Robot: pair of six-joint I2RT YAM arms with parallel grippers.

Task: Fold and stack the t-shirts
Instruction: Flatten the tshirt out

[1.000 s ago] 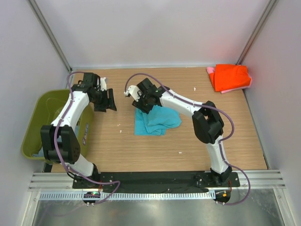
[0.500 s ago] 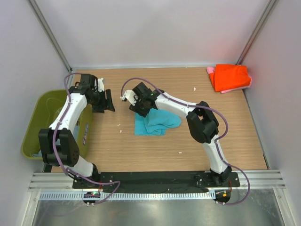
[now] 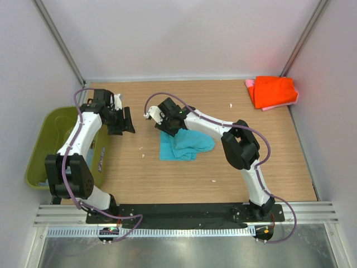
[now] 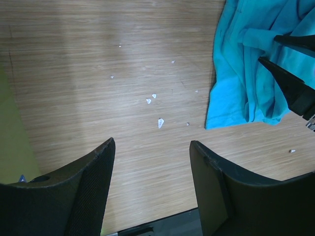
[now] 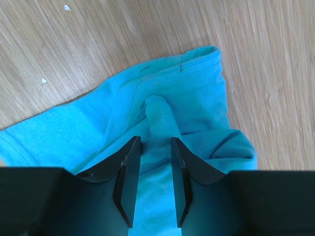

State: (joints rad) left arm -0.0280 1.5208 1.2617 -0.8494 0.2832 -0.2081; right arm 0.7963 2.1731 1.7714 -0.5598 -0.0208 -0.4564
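The turquoise t-shirt [image 3: 187, 144] lies crumpled in the middle of the table. My right gripper [image 3: 167, 125] is at its far left edge. In the right wrist view its jaws [image 5: 155, 140] stand narrow, closing on a raised fold of the turquoise cloth [image 5: 158, 110]. My left gripper [image 3: 122, 120] is open and empty above bare wood, to the left of the shirt; its wrist view shows the shirt [image 4: 246, 73] at the right. The folded orange-red t-shirt [image 3: 273, 91] lies on the pink one [image 3: 250, 84] at the far right corner. The grey-blue shirt is partly in view in the olive-green bin.
The olive-green bin [image 3: 44, 148] stands off the table's left edge, beside the left arm. Small white specks [image 4: 160, 122] lie on the wood between the grippers. White walls close the table at the back and sides.
My right gripper has lowered a little at the turquoise shirt's far edge. My left gripper has drawn back slightly to the left. The shirt's outline looks unchanged.
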